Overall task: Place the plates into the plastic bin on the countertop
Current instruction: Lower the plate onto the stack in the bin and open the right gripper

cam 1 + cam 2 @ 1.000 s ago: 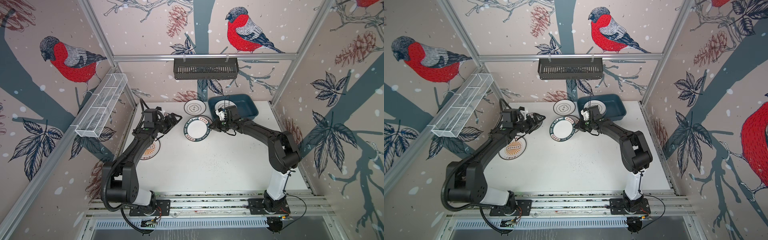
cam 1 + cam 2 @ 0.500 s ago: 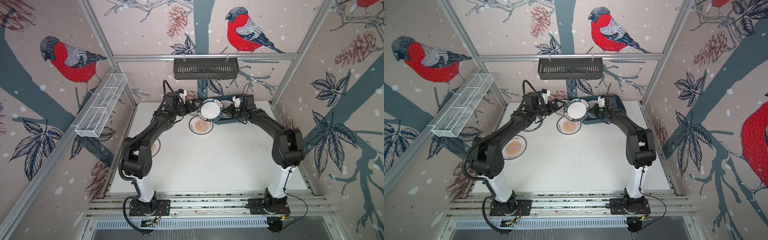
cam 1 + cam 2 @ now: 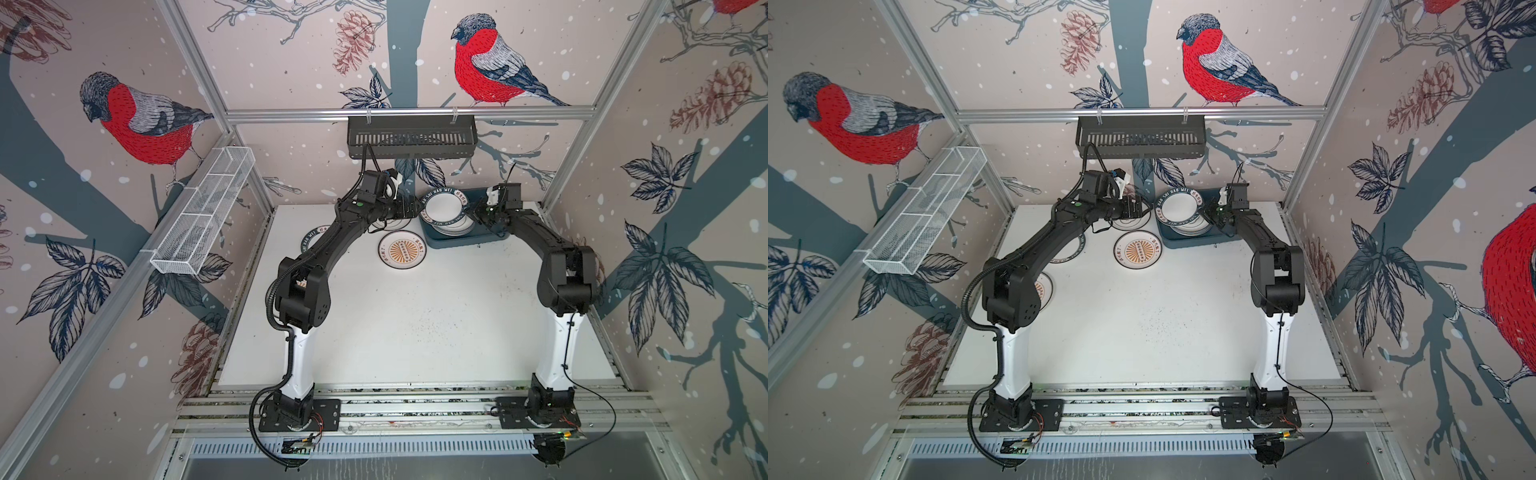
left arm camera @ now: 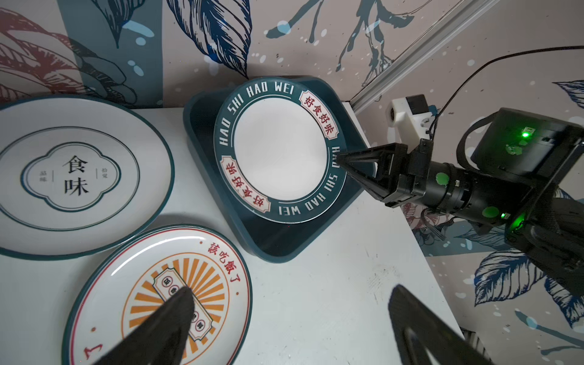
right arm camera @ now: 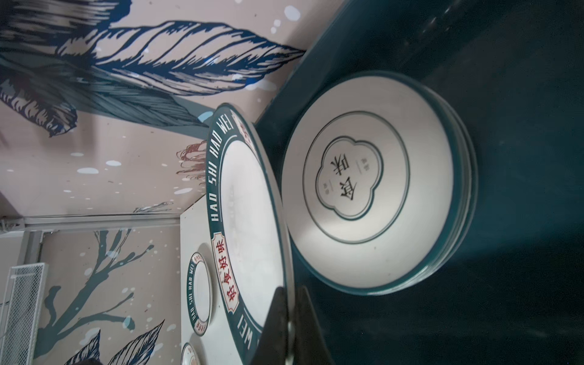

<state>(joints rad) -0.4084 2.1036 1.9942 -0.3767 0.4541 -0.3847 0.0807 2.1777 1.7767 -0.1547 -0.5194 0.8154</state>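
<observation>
The right gripper (image 4: pixel 339 159) pinches the lettered plate (image 4: pixel 279 148); the plastic bin (image 4: pixel 275 243) lies just below its jaws. The left gripper (image 4: pixel 292 289) gapes empty.

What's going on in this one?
The right pincer is shut on the rim of a lettered plate, holding it tilted over the bin, where a stack of plates already lies. The left pincer is open and empty, above the countertop beside the bin. A sunburst plate, a cloud plate and a second lettered plate are not yet binned.
</observation>
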